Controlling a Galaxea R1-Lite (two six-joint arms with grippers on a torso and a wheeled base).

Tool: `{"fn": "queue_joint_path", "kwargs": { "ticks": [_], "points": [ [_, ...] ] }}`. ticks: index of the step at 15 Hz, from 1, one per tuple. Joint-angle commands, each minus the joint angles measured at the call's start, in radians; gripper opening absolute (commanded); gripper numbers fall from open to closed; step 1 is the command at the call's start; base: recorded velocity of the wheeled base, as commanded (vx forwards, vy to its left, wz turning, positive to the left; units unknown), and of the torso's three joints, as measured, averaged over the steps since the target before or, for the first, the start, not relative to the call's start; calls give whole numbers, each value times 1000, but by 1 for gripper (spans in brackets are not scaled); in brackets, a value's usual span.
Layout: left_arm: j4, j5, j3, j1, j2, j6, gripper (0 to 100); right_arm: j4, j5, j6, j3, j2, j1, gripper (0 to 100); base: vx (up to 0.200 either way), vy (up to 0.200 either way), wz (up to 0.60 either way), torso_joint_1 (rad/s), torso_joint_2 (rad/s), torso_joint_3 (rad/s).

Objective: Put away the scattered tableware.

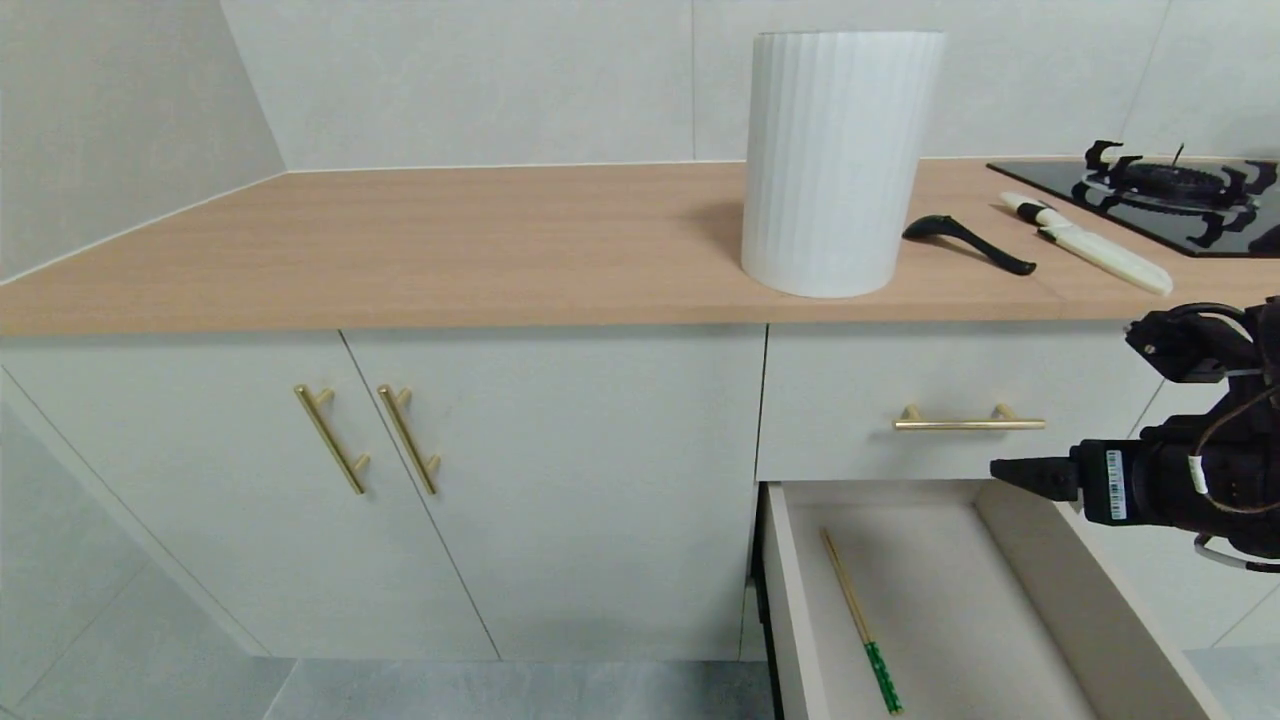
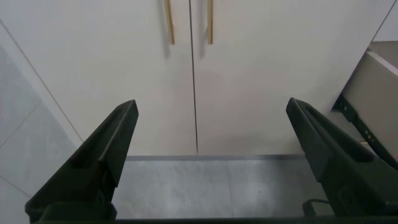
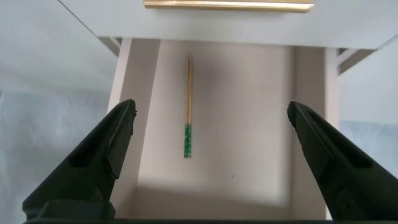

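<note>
Head view, hazards:
- Tableware left out: black spoon [image 1: 965, 242] and white knife [image 1: 1085, 255], lying on the surface [image 1: 450, 250] at the right, between the ribbed white cylinder [image 1: 835, 165] and the hob [image 1: 1160, 200].
- Tableware stored: green-tipped chopsticks [image 1: 860, 620], lying flat in the open drawer [image 1: 785, 590].
- Right tool [image 3: 210, 111]: jaws spread wide, empty, above the drawer.
- Left tool [image 2: 211, 109]: jaws spread, empty, low before the cabinet doors [image 2: 249, 74].
- Risk: a reach for the spoon may knock the tall cylinder beside it.
- Risk: the slim knife may slip from a shallow pinch.
- Risk: the arm may catch the protruding drawer.
- Writing: barcode sticker [image 1: 1115, 483] on the right arm, too small to read.
</note>
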Motion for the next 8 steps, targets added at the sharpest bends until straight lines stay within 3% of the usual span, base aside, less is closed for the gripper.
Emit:
{"fn": "queue_joint_path", "kwargs": {
  "ticks": [1,8],
  "points": [
    [0,0,0,0,0,0,100,-1,1,0,-1,-5,1,100,0,0,0,139,-564,-315],
    [0,0,0,0,0,0,100,-1,1,-8,7,-5,1,100,0,0,0,157,-473,-298]
  ]
}}
